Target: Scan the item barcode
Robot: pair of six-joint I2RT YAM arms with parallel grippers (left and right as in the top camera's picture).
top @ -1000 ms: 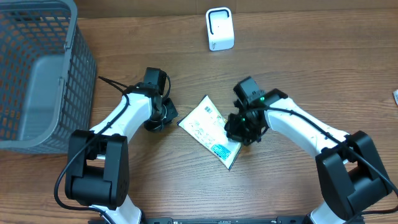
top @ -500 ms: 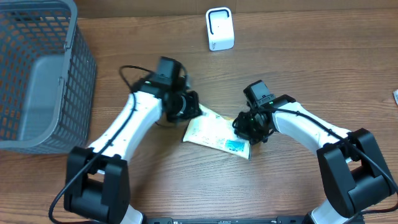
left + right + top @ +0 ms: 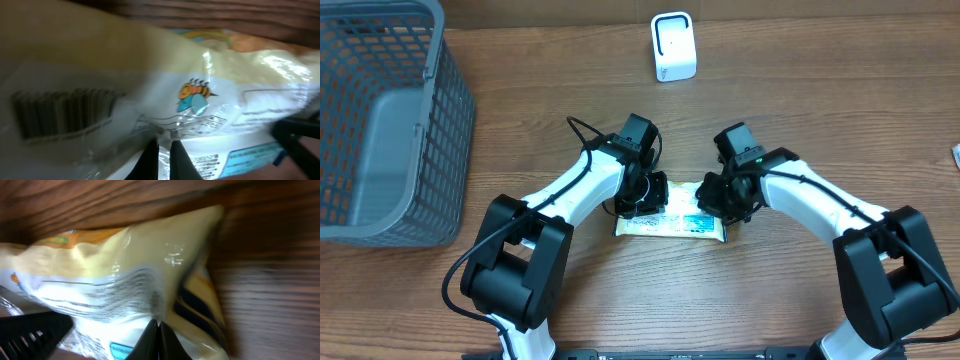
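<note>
Near the shut left gripper (image 3: 164, 146), packet (image 3: 672, 223) (barcode (image 3: 65, 112) showing) in right gripper (image 3: 157, 326)

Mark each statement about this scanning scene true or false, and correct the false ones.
1. The left gripper and the right gripper each pinch one end of the packet. True.
2. The packet lies in the basket. False: it is held between the two grippers, well to the right of the basket.
3. The white scanner stands apart from the packet, at the far side of the table. True.
4. No barcode shows on the packet. False: the left wrist view shows a barcode, though it is blurred.
</note>
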